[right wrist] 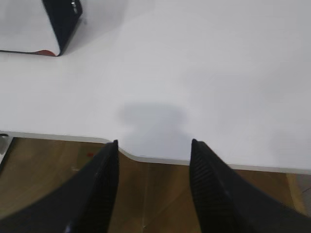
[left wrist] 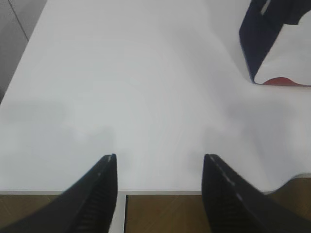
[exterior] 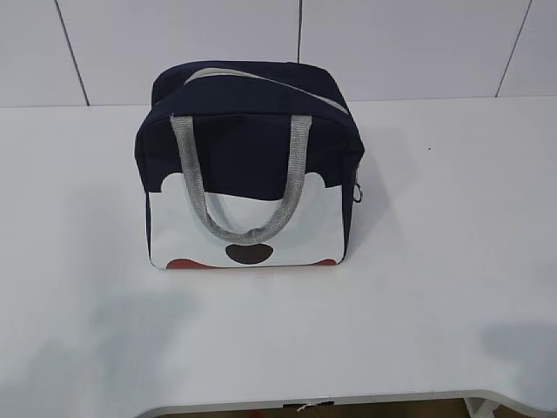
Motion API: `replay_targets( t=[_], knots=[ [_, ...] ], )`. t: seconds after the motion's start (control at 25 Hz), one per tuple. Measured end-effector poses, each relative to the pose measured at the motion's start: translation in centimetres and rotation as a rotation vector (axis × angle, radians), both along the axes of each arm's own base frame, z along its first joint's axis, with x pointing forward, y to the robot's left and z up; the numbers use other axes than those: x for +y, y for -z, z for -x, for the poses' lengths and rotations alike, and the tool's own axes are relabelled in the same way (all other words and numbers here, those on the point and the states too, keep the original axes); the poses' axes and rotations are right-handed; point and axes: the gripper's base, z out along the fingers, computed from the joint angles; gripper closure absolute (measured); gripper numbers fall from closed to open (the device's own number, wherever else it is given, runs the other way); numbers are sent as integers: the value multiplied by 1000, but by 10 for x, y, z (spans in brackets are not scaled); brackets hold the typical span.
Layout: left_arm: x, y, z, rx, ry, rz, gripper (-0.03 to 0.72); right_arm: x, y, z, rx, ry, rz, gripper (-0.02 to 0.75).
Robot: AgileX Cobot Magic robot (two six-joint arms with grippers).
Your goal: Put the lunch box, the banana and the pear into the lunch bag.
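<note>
The navy-blue lunch bag point(exterior: 252, 165) stands upright in the middle of the white table, zipped shut, its grey handles hanging over the white front panel with a dark oval. A corner of the bag point(left wrist: 277, 46) shows at the upper right of the left wrist view, and another corner point(right wrist: 48, 26) at the upper left of the right wrist view. My left gripper point(left wrist: 159, 159) hangs open over the table's front edge, nothing between its fingers. Over the front edge further right, my right gripper point(right wrist: 153, 143) is open and empty too. The lunch box, banana and pear are out of view.
The white table point(exterior: 435, 261) spreads around the bag, with a curved notch point(right wrist: 131, 154) in its front edge. Wooden floor point(right wrist: 155, 194) lies below the edge. A tiled wall point(exterior: 418, 43) stands behind the table.
</note>
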Motion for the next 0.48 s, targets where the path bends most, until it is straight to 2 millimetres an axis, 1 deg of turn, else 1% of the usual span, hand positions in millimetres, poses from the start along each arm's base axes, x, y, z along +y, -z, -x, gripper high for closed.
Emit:
replay_targets(
  t=[0.08,0.16,0.48],
  knots=[
    [0,0,0,0,-29,0,290,1,0,0,0,55,0,337],
    [0,0,0,0,-41,0,300,1,0,0,0,74,0,337],
    [0,0,0,0,-41,0,342,1,0,0,0,62,0,337]
  ],
)
